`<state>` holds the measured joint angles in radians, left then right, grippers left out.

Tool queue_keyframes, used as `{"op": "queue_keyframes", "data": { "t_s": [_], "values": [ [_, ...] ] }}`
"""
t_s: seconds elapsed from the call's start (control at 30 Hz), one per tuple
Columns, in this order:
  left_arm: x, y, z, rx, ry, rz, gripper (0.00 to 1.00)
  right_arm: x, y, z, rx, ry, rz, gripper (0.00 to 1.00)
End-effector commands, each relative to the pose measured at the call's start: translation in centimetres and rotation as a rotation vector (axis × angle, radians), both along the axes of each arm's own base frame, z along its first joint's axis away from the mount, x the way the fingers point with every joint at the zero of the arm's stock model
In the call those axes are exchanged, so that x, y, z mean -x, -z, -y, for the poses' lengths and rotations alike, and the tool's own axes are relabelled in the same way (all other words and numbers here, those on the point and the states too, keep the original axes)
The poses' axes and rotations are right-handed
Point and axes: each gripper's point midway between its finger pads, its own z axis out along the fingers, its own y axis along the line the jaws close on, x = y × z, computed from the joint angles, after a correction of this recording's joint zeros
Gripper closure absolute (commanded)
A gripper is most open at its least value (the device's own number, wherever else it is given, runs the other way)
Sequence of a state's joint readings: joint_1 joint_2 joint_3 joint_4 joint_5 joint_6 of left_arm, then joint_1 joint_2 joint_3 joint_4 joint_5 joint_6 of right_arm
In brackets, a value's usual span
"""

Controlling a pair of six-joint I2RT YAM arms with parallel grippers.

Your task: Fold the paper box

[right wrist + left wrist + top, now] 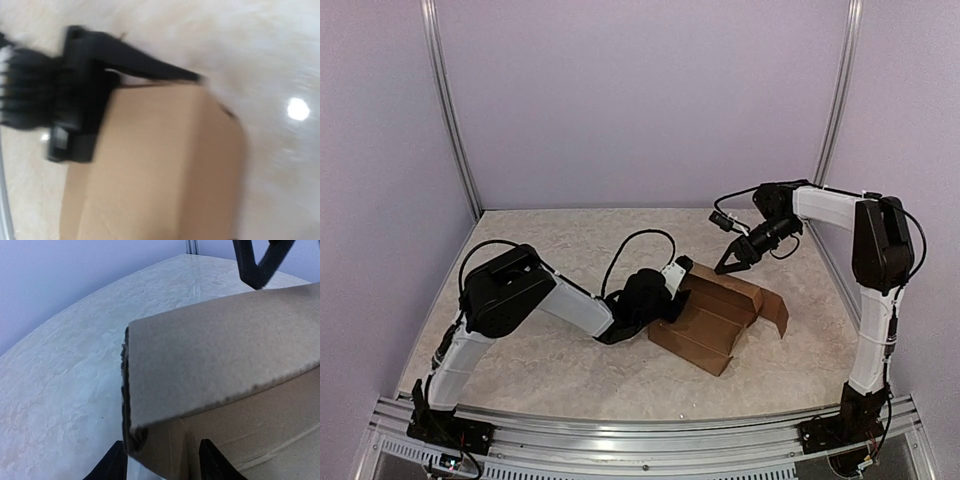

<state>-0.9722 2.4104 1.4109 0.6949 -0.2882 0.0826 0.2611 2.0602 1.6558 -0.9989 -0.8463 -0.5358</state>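
The paper box [715, 318] is a brown cardboard blank, partly folded, lying right of the table's middle with a flap raised at its right end. My left gripper [670, 283] is at the box's left side. In the left wrist view its fingers stand apart around the box's corner [165, 450], one fingertip [114, 465] outside the wall and one inside, under a folded-over flap [220, 355]. My right gripper [730, 262] hovers open just above the box's far edge. It shows at the top of the left wrist view [257, 265]. The blurred right wrist view shows the box [165, 165], not its own fingers.
The marbled tabletop [550, 250] is enclosed by lilac walls with metal posts [450, 110] at the back corners. A black cable [630, 245] loops above my left arm. A metal rail [620, 430] runs along the near edge.
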Motion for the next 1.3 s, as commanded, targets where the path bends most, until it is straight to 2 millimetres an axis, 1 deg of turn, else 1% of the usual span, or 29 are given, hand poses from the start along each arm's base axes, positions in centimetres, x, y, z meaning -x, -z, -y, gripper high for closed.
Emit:
{"op": "queue_keyframes", "data": {
  "t_s": [0.0, 0.1, 0.13, 0.2, 0.3, 0.33, 0.37, 0.47, 0.57, 0.7, 0.8, 0.87, 0.93, 1.03, 1.17, 1.27],
  "values": [
    [2.4, -3.7, -0.8, 0.013, 0.082, -0.002, 0.47, -1.8, -2.7, 2.2, 0.017, 0.077, 0.104, 0.44],
    [3.2, -5.2, -1.7, 0.013, 0.1, 0.011, 0.44, -2.0, -3.3, 2.8, 0.026, 0.095, 0.14, 0.44],
    [3.3, -6.0, -1.8, 0.019, 0.111, 0.019, 0.43, -2.0, -3.3, 2.8, 0.027, 0.098, 0.152, 0.44],
    [3.2, -6.4, -1.6, 0.023, 0.13, 0.019, 0.43, -2.0, -2.7, 2.9, 0.032, 0.103, 0.155, 0.43],
    [2.4, -5.6, -1.3, 0.031, 0.124, 0.017, 0.43, -1.8, -1.7, 2.8, 0.025, 0.09, 0.126, 0.43],
    [2.1, -5.5, -1.2, 0.037, 0.117, 0.019, 0.44, -1.9, -1.6, 2.7, 0.02, 0.087, 0.125, 0.43],
    [1.8, -4.7, -1.3, 0.031, 0.102, 0.017, 0.45, -2.0, -1.4, 2.7, 0.02, 0.085, 0.126, 0.43],
    [1.0, -3.7, -1.6, 0.033, 0.055, 0.026, 0.48, -2.6, -1.2, 2.6, 0.022, 0.084, 0.134, 0.43],
    [0.9, -3.0, -2.2, 0.024, 0.024, 0.027, 0.49, -2.9, -1.1, 2.4, 0.011, 0.08, 0.131, 0.43],
    [1.4, -3.0, -3.0, 0.035, 0.024, 0.039, 0.52, -3.1, -0.3, 2.0, -0.014, 0.072, 0.109, 0.43],
    [1.0, -2.8, -3.1, 0.031, 0.02, 0.044, 0.55, -2.8, 0.6, 1.5, -0.051, 0.058, 0.064, 0.43],
    [0.5, -2.3, -3.0, 0.023, 0.015, 0.044, 0.57, -2.4, 1.2, 1.1, -0.082, 0.046, 0.026, 0.43],
    [0.2, -1.5, -2.9, 0.02, 0.013, 0.04, 0.58, -2.0, 1.1, 0.7, -0.119, 0.028, 0.003, 0.42],
    [-0.1, -1.3, -2.6, 0.025, 0.017, 0.046, 0.61, -1.4, 0.9, 0.4, -0.165, 0.011, -0.032, 0.43],
    [-0.6, -0.4, -2.3, 0.011, 0.015, 0.051, 0.64, -0.9, 0.8, 0.0, -0.207, -0.003, -0.073, 0.42],
    [-0.9, -0.5, -2.0, 0.017, 0.021, 0.061, 0.64, -0.4, 1.1, -0.4, -0.243, -0.017, -0.116, 0.41]
  ]
}}
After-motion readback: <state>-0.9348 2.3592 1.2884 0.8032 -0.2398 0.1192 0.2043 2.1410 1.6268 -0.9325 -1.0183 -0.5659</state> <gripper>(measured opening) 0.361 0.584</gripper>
